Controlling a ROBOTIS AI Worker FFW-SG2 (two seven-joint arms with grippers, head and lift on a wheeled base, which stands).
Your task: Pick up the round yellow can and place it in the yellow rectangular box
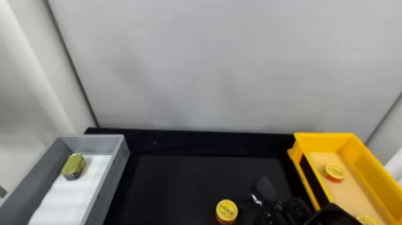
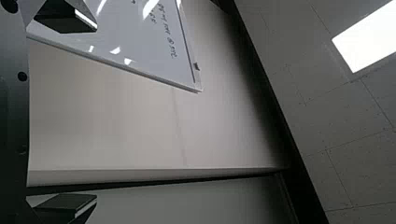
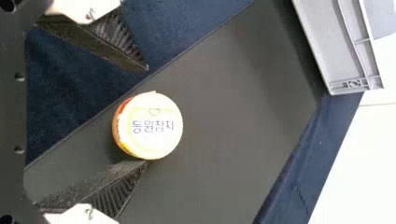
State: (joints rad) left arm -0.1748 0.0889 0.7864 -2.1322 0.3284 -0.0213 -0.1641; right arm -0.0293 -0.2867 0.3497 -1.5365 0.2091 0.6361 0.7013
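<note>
Currently, round yellow can (image 1: 226, 211): upright on the black desk (image 1: 194, 185), between the two boxes.
Right gripper (image 1: 265, 199): beside that can, fingers parted slightly wider than it, gripping nothing.
Left gripper (image 2: 96, 113): wide open, empty.
Yellow rectangular box (image 1: 324, 136): right side, similar cans inside.

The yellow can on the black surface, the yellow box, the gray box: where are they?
Yellow can (image 3: 152, 126): right wrist view, on its lid.
Yellow box (image 1: 324, 141): head view, inside of its far wall.
Gray box (image 1: 92, 144): head view, inside of its far wall.
</note>
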